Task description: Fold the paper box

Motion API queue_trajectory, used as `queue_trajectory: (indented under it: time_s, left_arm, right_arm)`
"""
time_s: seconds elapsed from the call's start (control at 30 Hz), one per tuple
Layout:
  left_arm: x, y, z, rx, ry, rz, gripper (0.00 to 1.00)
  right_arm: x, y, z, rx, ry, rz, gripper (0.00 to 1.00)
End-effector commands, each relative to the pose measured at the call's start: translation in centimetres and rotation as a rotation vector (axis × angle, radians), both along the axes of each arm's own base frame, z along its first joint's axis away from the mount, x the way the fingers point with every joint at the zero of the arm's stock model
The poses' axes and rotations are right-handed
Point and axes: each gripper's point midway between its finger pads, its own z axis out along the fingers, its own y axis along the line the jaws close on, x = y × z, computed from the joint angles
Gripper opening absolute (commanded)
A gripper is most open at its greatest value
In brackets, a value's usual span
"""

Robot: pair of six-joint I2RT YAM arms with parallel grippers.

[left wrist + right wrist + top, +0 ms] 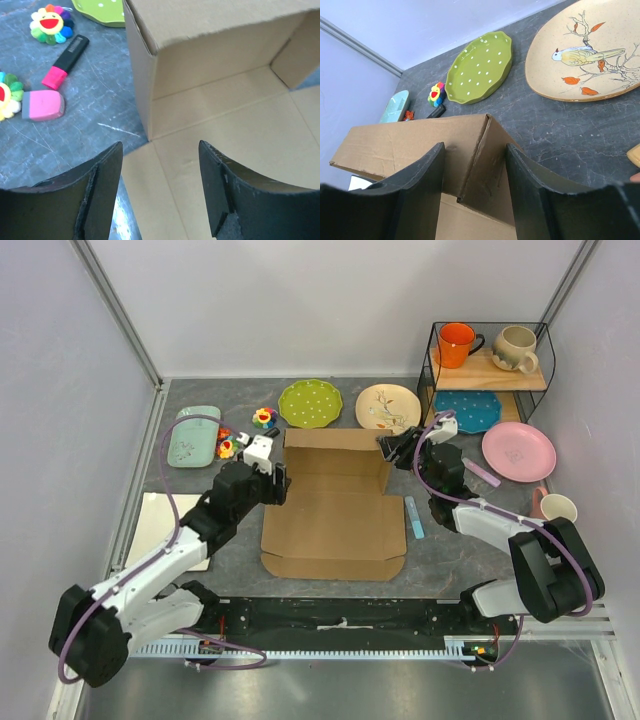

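Apart: left tool (pixel 160 145) over paper box (pixel 335 525) flap, right tool (pixel 474 146) straddling its far corner; green plate (pixel 480 67), pink highlighter (pixel 66 61), eraser (pixel 44 105) alongside.

Clearance around the paper box (pixel 335 510). Its raised rear wall and upturned corner flaps close off the far end, while the flat front panel lies open from above and from the near edge. On the left, bare table separates the box from the white tray (pixel 145 530); farther back, a pink highlighter (pixel 65 62), an eraser (pixel 42 105) and a flower toy (pixel 49 24) crowd the strip beside the left wall. Behind the rear wall a narrow lane runs before the green plate (pixel 310 402) and bird plate (pixel 388 408). On the right, a blue strip (pixel 415 517) lies just beside the box, with the pink plate (pixel 518 451) and wire shelf (pixel 487 370) beyond it. The left gripper (pixel 160 144) has parted jaws with nothing between them; the right gripper (pixel 475 145) has jaws that straddle the right rear corner flap.
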Motion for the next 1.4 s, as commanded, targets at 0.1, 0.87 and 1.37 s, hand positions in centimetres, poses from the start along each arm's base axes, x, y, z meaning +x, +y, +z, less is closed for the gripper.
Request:
queue_trajectory:
  time_s: [0.1,0.87,1.37]
  left_arm:
    - [-3.3,1.0,5.6,-0.202,-0.088,0.006,0.70]
    - [6.7,-1.3,6.8,-0.518,0.095,-0.080,0.79]
    - [6.5,-1.6,-1.8,-0.566,0.313,-0.036,0.36]
  right_arm:
    - [-2.0,-2.3,-7.6,-0.159,0.207,-0.050,0.56]
    - [-3.2,-1.9,-7.5,-0.233,0.213,-0.015,0.56]
    - [-4.4,-1.7,-8.9,-0.278,0.247,-0.008,0.55]
